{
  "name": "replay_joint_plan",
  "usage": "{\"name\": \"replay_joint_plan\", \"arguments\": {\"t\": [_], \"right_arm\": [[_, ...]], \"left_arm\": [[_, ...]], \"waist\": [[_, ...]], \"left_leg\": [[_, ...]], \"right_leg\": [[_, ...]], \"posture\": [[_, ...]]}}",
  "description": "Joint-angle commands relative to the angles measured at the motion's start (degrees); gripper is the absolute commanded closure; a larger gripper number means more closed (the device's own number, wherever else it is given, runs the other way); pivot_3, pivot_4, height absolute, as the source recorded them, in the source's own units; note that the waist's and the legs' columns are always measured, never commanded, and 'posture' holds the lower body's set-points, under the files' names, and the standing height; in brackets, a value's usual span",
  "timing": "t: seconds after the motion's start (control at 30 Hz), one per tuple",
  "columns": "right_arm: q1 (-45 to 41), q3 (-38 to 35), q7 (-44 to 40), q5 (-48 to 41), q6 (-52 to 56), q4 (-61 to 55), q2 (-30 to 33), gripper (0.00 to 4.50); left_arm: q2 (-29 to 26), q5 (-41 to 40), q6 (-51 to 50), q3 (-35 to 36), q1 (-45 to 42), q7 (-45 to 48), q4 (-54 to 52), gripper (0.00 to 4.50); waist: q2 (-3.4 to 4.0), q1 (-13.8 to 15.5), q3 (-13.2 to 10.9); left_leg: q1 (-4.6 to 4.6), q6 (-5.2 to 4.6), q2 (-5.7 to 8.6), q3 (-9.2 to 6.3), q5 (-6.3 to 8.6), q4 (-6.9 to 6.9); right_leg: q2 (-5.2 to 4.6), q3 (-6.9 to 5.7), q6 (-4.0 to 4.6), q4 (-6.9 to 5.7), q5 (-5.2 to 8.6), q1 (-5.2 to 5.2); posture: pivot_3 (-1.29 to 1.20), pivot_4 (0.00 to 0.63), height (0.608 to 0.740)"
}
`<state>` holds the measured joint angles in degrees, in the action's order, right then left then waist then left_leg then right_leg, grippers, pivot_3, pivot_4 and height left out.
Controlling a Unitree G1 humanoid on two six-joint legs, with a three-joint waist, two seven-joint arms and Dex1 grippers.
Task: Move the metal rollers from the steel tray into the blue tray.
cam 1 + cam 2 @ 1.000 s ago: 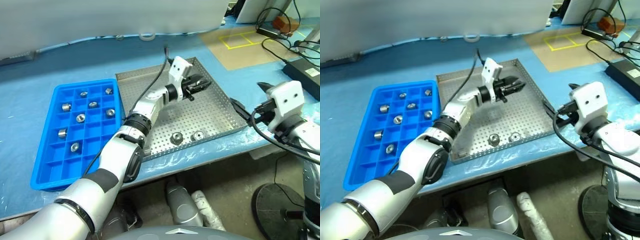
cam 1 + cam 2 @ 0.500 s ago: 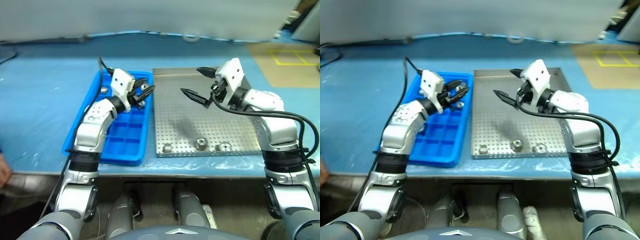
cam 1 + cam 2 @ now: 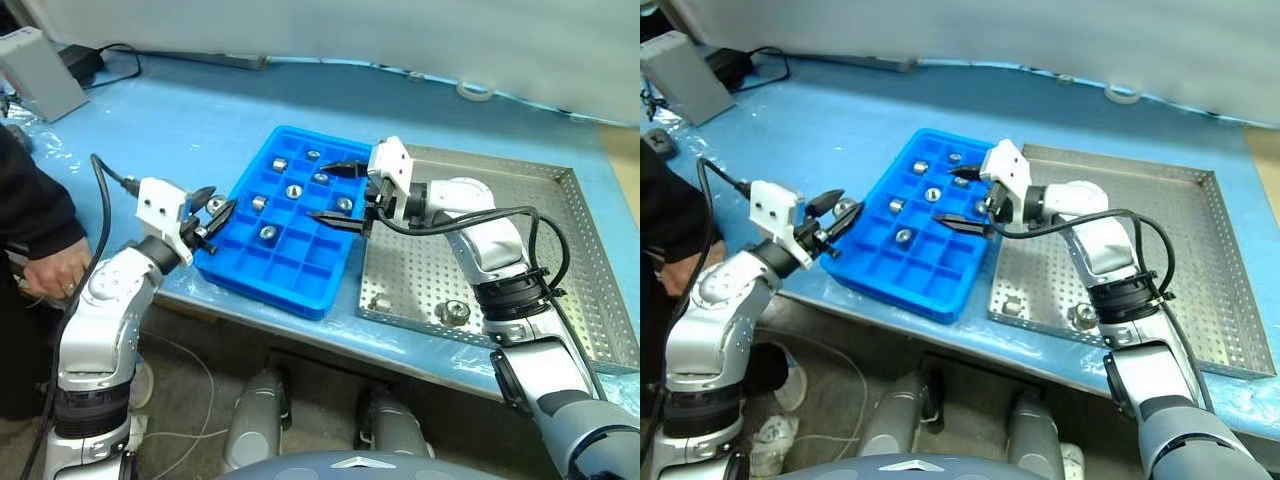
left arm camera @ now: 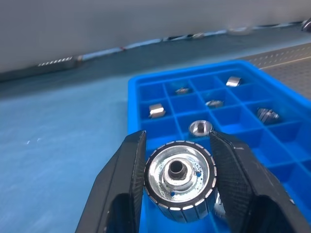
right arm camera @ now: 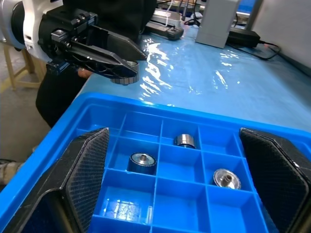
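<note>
Rollers first: I have one metal roller (image 4: pixel 179 180) clamped between the two black fingers of my left gripper (image 3: pixel 212 216), a short bright cylinder with a ribbed rim, a polished end face and a dark centre bore. It is carried just outside the near edge of the blue tray (image 3: pixel 262 276), not yet over a compartment. Several more rollers (image 3: pixel 292 191) already sit singly in the tray's far cells, and at least one roller (image 3: pixel 453 312) remains on the steel tray (image 3: pixel 585 270) near its front rim.

I judge the step in hand to be the delivery: the piece is lifted and brought across, and placement is outstanding. The next move, as I read it, calls for carrying the left gripper inward over an empty cell, lowering until the roller is within the cell walls, then parting the fingers. The cells are small relative to the roller, so alignment will need care; a smooth round part could roll or bounce off a divider.

My right gripper (image 3: pixel 337 192) hovers over the blue tray with its fingers spread wide and nothing between them.

Blue tray is glossy moulded plastic with a square grid of thin dividers. Steel tray is dull grey perforated sheet with low upturned rims. Both rest on a blue table covering (image 3: pixel 190 110), wrinkled and shiny. A person's hand (image 3: pixel 50 272) and dark sleeve are at the table's edge beside my left arm.
</note>
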<state>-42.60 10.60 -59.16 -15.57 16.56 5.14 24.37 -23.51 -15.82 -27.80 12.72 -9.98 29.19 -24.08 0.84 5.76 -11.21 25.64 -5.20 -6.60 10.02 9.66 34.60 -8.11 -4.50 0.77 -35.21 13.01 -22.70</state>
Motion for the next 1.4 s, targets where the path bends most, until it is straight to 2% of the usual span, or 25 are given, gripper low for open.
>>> {"name": "replay_joint_plan", "arguments": {"t": [0.03, 0.23, 0.4, 0.7, 0.97, 1.03, 1.07, 1.2, 1.4], "right_arm": [[-2.1, -0.2, -0.8, 0.3, -2.2, 0.1, -0.4, 0.00], [-2.4, -0.4, -1.0, 1.4, -3.4, 1.6, -0.3, 0.00], [-1.6, -0.4, -1.3, 2.2, -4.2, 1.6, 0.4, 0.00], [-1.8, -0.8, -0.8, 3.3, -5.8, 3.1, 0.6, 0.00], [-1.9, -0.9, -0.4, 3.9, -6.0, 3.5, 0.6, 0.00], [-1.8, -1.1, -0.4, 3.8, -5.8, 3.2, 0.7, 0.00], [-1.8, -1.2, -0.3, 3.7, -5.7, 3.2, 0.7, 0.00], [-1.7, -1.3, -0.2, 3.8, -5.7, 3.3, 0.8, 0.00], [-1.7, -1.6, 0.2, 3.9, -5.5, 3.6, 1.2, 0.00]], "left_arm": [[0.7, 0.0, 2.8, 0.0, 1.5, -1.5, 0.0, 2.77], [1.3, 0.4, 3.6, -2.3, 4.1, -2.2, 0.6, 2.77], [1.1, -0.6, 4.1, -0.5, 5.0, -2.6, 1.8, 2.77], [-0.9, -3.6, 3.9, 3.5, 6.2, -1.8, 2.1, 2.77], [-1.8, -3.5, 2.3, 0.9, 7.4, -2.4, 0.4, 2.77], [-1.5, -3.8, 1.8, 0.7, 7.2, -2.9, 0.1, 2.07], [-1.6, -3.8, 1.6, 0.4, 7.2, -2.9, -0.1, 1.89], [-1.7, -4.0, -0.2, -0.6, 7.0, -3.6, -1.7, 0.64], [-1.8, -7.2, -2.5, 0.6, 4.0, -3.8, -3.1, 0.64]], "waist": [[-0.01, 0.1, 0.0], [-0.04, 0.1, 0.0], [-0.04, -0.2, 0.0], [-0.04, -0.2, 0.0], [-0.05, -0.1, 0.0], [-0.05, -0.1, 0.0], [-0.05, -0.2, 0.0], [-0.05, -0.2, 0.0], [-0.05, -0.1, 0.0]], "left_leg": [[-0.08, 0.08, 0.00, 0.02, -0.05, -0.12], [-0.24, 0.60, -0.37, -0.03, -0.39, -0.54], [-0.16, 0.80, -1.04, -0.01, -0.52, -0.60], [-0.32, 1.03, -1.16, 0.07, -0.66, -0.74], [-0.36, 1.07, -1.16, 0.10, -0.68, -0.75], [-0.39, 1.08, -1.17, 0.10, -0.69, -0.75], [-0.40, 1.10, -1.18, 0.10, -0.70, -0.75], [-0.42, 1.12, -1.19, 0.10, -0.71, -0.76], [-0.43, 1.14, -1.19, 0.10, -0.73, -0.75]], "right_leg": [[0.00, 0.02, 0.02, 0.00, -0.01, 0.01], [0.40, 0.05, 0.02, 0.05, -0.02, -0.07], [1.04, 0.05, 0.08, 0.15, -0.01, -0.28], [1.10, 0.04, 0.37, -0.06, 0.03, -0.36], [1.10, 0.07, 0.38, -0.10, 0.02, -0.34], [1.10, 0.08, 0.39, -0.13, 0.01, -0.34], [1.10, 0.08, 0.39, -0.15, 0.01, -0.34], [1.12, 0.08, 0.39, -0.18, 0.01, -0.35], [1.12, 0.08, 0.40, -0.24, 0.01, -0.35]], "posture": [[0.18, 0.150, 0.740], [0.18, 0.150, 0.740], [0.17, 0.150, 0.740], [0.16, 0.150, 0.740], [0.16, 0.150, 0.740], [0.15, 0.150, 0.740], [0.15, 0.150, 0.740], [0.15, 0.150, 0.740], [0.14, 0.150, 0.740]]}}
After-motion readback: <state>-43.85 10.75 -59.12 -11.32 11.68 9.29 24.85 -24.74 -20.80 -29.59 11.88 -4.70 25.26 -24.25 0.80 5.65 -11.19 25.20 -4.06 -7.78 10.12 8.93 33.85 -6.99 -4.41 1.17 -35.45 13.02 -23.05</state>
